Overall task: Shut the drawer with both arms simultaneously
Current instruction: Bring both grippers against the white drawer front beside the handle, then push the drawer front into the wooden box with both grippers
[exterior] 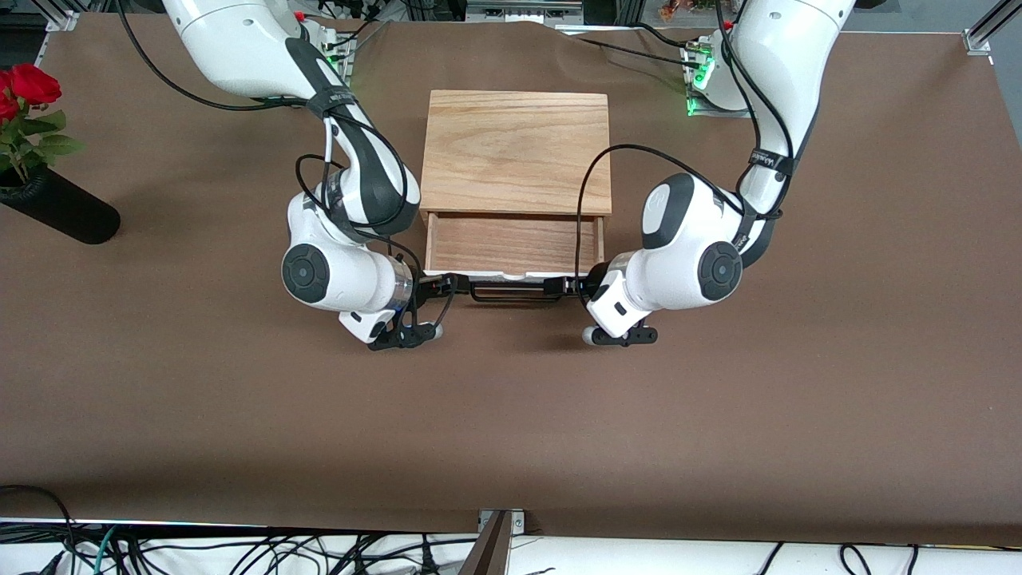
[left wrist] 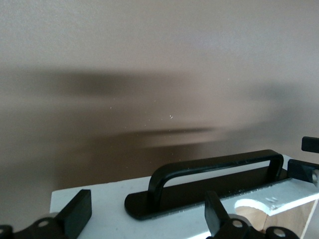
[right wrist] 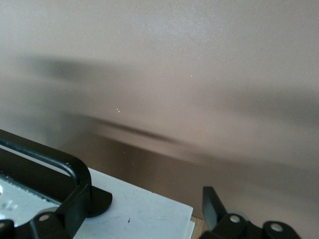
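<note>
Both grippers' jaws, left (exterior: 568,286) and right (exterior: 447,283), sit open at the handle (exterior: 509,292) ends, gripping nothing; drawer (exterior: 512,243) is pulled out, box (exterior: 516,152) at 12 o'clock, handle axis 3-to-9, arms equally near.

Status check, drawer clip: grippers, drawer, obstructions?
Left gripper and right gripper open at white drawer front, beside black bar handle. Wooden drawer open. Nothing blocking.

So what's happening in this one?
Two arms are at the open drawer of a wooden box. The left claw and right claw sit open at either end of its white front panel, flanking the black handle. The drawer is not yet pushed in.
</note>
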